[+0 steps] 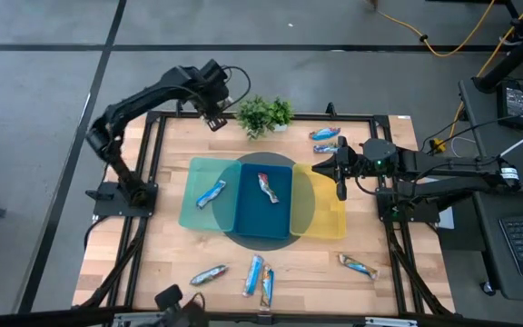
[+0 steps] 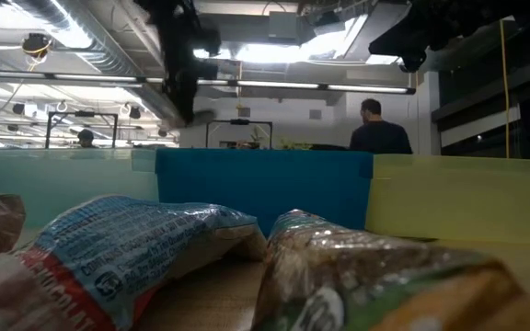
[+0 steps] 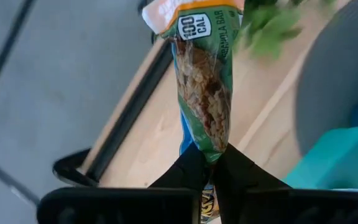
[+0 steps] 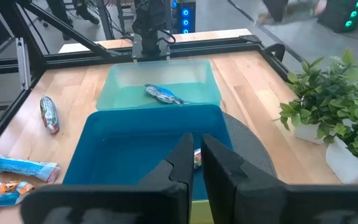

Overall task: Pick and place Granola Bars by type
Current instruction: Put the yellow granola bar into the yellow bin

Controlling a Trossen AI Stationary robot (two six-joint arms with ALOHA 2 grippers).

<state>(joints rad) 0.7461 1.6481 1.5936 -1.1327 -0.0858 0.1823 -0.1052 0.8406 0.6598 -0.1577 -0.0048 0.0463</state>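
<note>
You see a small green leafy potted plant at the far edge of the light wooden tabletop, and a dark round mat under three plastic bins.

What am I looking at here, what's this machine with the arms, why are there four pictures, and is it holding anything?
It is a robot with two dark arms at a wooden table. One picture looks straight down from above, one looks level from the tabletop, and two come from cameras on the wrists.

On the table stand three trays in a row: a pale teal tray, a blue tray and a yellow tray. Wrapped granola bars lie around and in the first two trays. A small potted plant stands at the far edge.

The left gripper, raised near the plant, is shut on a green-wrapped granola bar. The right gripper is shut, empty, above the yellow tray.
</note>
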